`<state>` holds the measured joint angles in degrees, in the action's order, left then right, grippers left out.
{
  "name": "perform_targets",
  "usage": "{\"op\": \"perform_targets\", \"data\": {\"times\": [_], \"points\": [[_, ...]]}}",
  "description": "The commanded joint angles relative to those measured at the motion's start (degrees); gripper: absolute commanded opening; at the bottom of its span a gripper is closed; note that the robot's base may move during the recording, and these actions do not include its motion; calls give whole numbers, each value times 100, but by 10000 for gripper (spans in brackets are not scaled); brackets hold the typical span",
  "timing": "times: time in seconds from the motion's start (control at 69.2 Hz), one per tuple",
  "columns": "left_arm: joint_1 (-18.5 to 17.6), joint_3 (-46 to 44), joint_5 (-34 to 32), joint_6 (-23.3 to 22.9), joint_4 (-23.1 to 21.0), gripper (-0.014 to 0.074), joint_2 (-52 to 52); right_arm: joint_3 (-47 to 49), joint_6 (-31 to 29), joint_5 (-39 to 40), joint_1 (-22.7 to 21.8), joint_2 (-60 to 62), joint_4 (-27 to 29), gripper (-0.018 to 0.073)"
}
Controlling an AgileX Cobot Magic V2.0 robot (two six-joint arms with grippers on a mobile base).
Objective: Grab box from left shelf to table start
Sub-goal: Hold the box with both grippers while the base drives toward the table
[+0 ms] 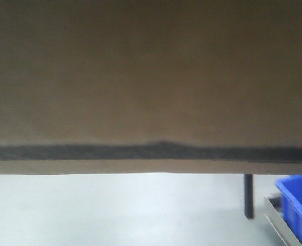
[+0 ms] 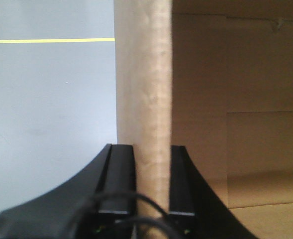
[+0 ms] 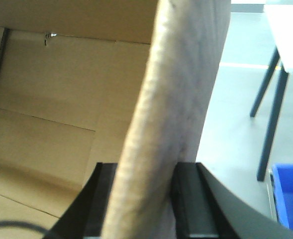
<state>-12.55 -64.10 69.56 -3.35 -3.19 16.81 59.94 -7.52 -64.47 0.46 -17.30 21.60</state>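
Observation:
The brown cardboard box (image 1: 151,77) fills the upper two thirds of the front view, held up close to the camera, a dark band running along its lower edge. My left gripper (image 2: 152,154) is shut on the box's left wall (image 2: 144,89), whose edge stands between the two black fingers (image 2: 122,174). My right gripper (image 3: 146,174) is shut on the opposite wall (image 3: 181,94), one finger inside the box, one outside. Both wrist views look into the box's bare brown inside (image 2: 236,99). The left shelf is out of view.
A blue plastic bin (image 1: 297,202) sits at the lower right on a metal-edged surface (image 1: 276,220). A dark table leg (image 1: 248,196) stands beside it; two more legs (image 3: 270,114) show under a pale table top. Grey floor (image 1: 115,210) with a yellow line (image 2: 47,41) lies below.

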Motion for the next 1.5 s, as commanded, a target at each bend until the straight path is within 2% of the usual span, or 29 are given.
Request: {"op": "perform_targets", "data": {"times": [0.0,1.488], "points": [[-51,-189,-766,2,-349,-92,87,151,-201,735,-5,-85,106,20],[-26,-189,-766,2,-395,-92,87,151,-201,735,-5,-85,106,20]]}}
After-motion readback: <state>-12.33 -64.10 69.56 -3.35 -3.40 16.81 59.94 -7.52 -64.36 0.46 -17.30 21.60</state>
